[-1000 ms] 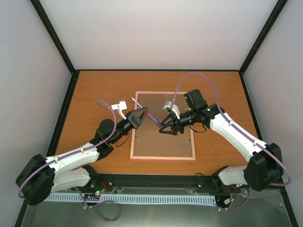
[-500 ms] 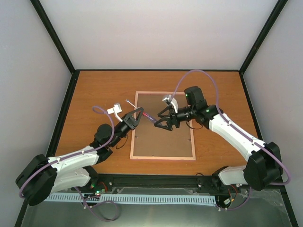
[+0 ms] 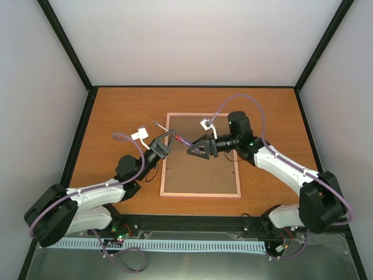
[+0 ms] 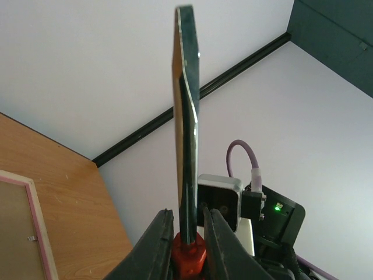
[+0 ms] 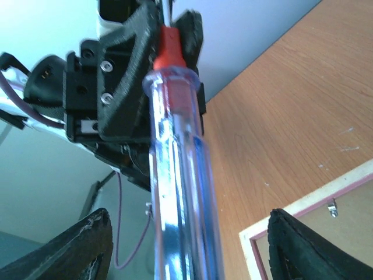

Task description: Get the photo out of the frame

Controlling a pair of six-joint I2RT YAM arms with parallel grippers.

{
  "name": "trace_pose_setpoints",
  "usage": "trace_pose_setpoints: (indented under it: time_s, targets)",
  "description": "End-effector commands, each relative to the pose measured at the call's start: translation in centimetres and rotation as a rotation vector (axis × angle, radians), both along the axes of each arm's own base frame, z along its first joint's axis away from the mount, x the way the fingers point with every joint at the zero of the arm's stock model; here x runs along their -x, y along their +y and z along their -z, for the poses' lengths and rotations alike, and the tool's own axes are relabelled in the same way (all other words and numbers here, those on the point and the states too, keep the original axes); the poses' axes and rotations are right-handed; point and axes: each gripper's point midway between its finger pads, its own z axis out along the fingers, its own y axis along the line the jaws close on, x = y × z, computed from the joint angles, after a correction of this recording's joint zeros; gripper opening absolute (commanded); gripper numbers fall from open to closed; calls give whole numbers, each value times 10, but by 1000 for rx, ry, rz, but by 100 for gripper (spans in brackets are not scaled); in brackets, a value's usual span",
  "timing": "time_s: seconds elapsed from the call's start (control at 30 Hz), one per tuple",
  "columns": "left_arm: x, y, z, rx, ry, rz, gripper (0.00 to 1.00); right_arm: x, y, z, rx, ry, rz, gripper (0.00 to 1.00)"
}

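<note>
The frame [image 3: 200, 169] lies back up on the table: brown hardboard with a thin pink border. Its corners show in the left wrist view [image 4: 26, 233] and the right wrist view [image 5: 317, 233]. The photo is hidden. My left gripper [image 3: 167, 140] [image 4: 187, 213] is shut on the red collar of a screwdriver [image 3: 182, 140] [image 4: 186, 116] and holds it above the frame's upper left part. The clear handle [image 5: 178, 175] runs between the fingers of my right gripper [image 3: 196, 149] [image 5: 186, 221]. That gripper is open wide and does not touch the handle.
The table [image 3: 116, 111] is orange-brown wood with black rails, closed in by white walls [image 3: 192, 41]. A small metal turn clip [image 5: 332, 205] sits on the frame's back near its corner. Purple cables loop above both wrists.
My right gripper has moved a little up and to the left over the frame. The right gripper has turned and now straddles the handle more level.
</note>
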Motion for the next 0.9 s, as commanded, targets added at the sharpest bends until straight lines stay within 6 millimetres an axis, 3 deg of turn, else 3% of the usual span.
trace_pose_setpoints:
  time_s: [0.0, 0.27, 0.67, 0.87]
  targets:
    - [6, 3, -23, 92, -58, 4, 1, 1, 2, -38, -108, -20, 7, 69]
    - [4, 4, -19, 89, -44, -10, 1, -2, 4, -33, -105, 23, 16, 53]
    - [1, -4, -21, 78, -62, 7, 1, -4, 4, -21, -61, 23, 23, 46]
    - [0, -6, -18, 71, -55, 13, 1, -2, 3, -22, -64, 3, 18, 33]
